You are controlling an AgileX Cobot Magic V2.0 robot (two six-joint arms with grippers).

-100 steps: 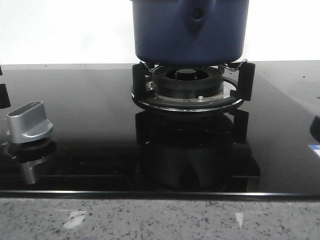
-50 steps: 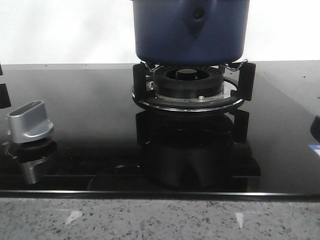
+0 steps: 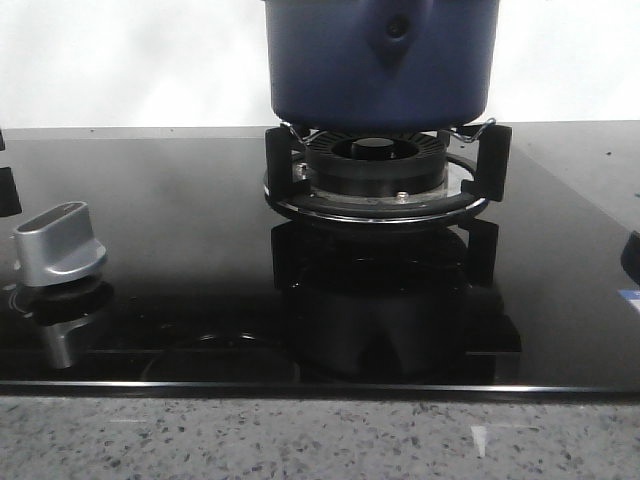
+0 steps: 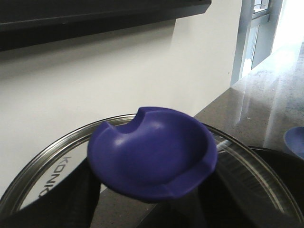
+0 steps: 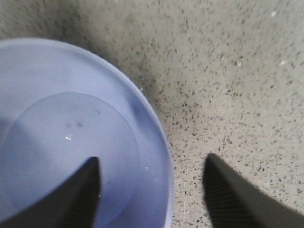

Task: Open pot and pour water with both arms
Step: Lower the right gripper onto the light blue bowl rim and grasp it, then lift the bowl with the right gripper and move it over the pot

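I see a black burner ring [image 3: 375, 170] on the glossy black cooktop [image 3: 180, 230], a silver knob [image 3: 58, 243] at its left, speckled desk [image 3: 300, 440] in front.

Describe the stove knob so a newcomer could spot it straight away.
Start at the black glass cooktop, where the dark-blue pot sits on the burner ring. Look far left of the burner, near the front edge: the knob is the only silver, flat-handled piece there.

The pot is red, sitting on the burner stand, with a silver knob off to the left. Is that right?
Not quite: the pot is dark blue, not red, as the front view shows. It does sit on the burner stand, with the silver knob to the left.
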